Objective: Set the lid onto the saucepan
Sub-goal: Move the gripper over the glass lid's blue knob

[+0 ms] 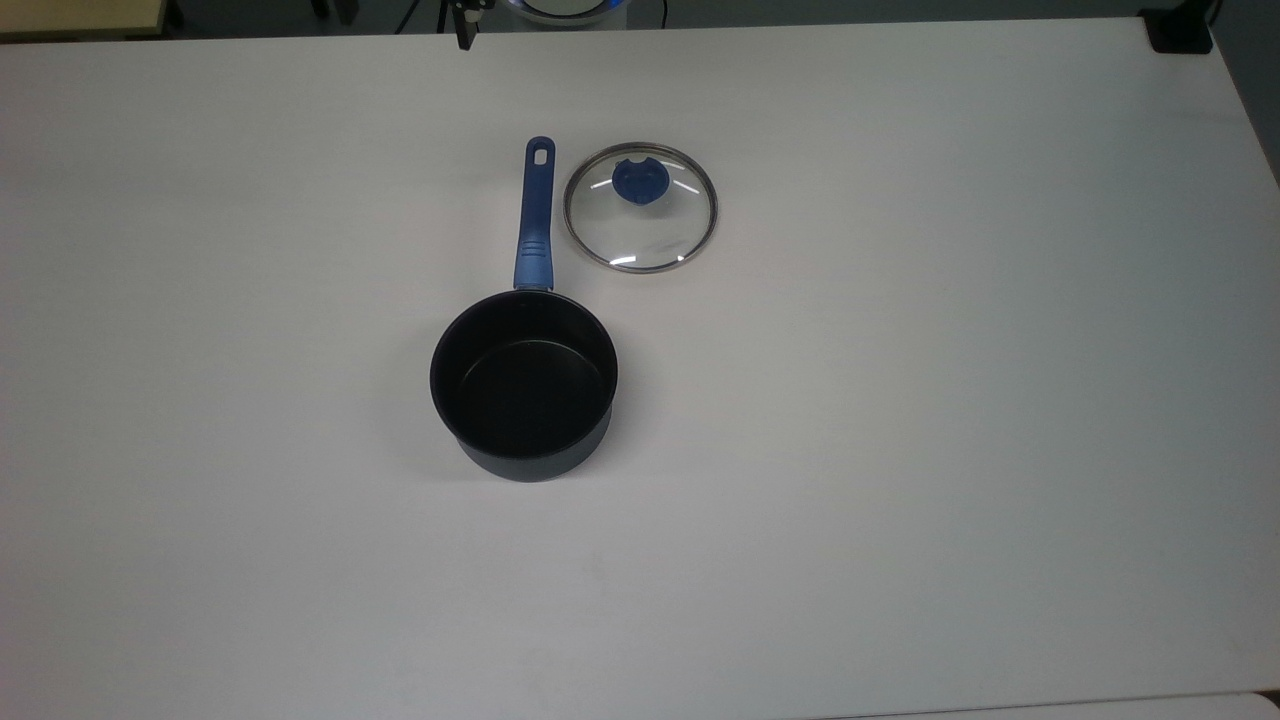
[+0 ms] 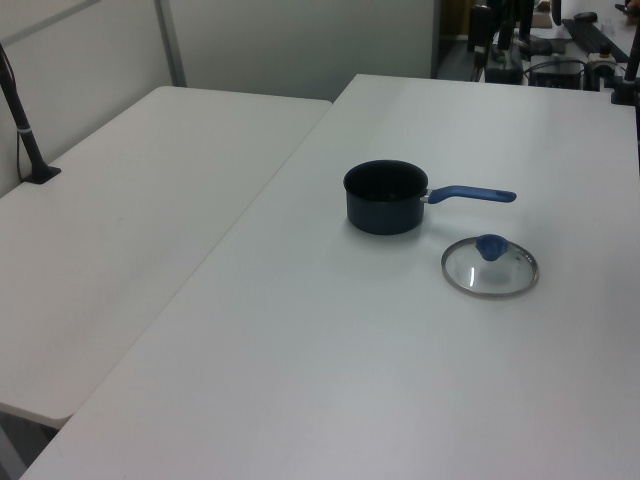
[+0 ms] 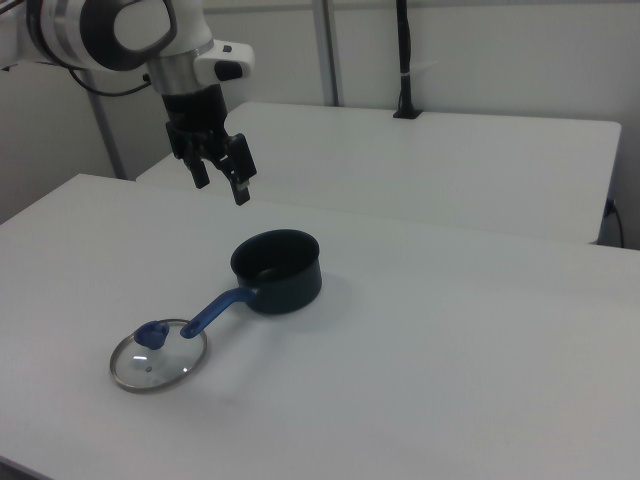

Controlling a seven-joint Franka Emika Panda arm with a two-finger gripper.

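Observation:
The saucepan stands upright and empty near the middle of the white table, with its long blue handle pointing toward the top view's top edge. The lid is a clear glass disc with a blue knob. It lies flat on the table just beside the handle, to the top view's right of it and apart from the pan. In the right view my gripper hangs open and empty in the air, above the table and to the right view's upper left of the pan.
A second white table adjoins this one, with a black clamped post at its far edge. A black object sits at the top view's top right table corner. Bare tabletop surrounds the pan and lid.

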